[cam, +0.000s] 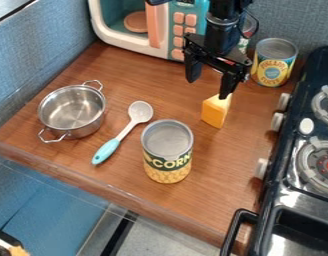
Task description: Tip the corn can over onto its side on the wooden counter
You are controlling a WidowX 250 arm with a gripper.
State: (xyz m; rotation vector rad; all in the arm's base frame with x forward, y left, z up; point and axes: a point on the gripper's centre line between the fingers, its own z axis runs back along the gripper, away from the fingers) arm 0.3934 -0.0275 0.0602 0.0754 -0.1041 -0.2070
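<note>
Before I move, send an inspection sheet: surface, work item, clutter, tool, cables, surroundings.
Surface: brown wood-look counter; spills, nothing seen.
Work item: orange-yellow wedge, standing on the counter just below the tool.
Clutter: two-handled metal pot; spoon with teal handle, between the pot and the large can; blue-and-yellow can near the back wall.
Tool: black tool hangs over the wedge, fingers apart, nothing held; contact with the wedge cannot be told.
Cables: thin black cable loops out beside the arm; on the counter, nothing seen.
Surroundings: toy microwave behind, toy stove alongside.
</note>
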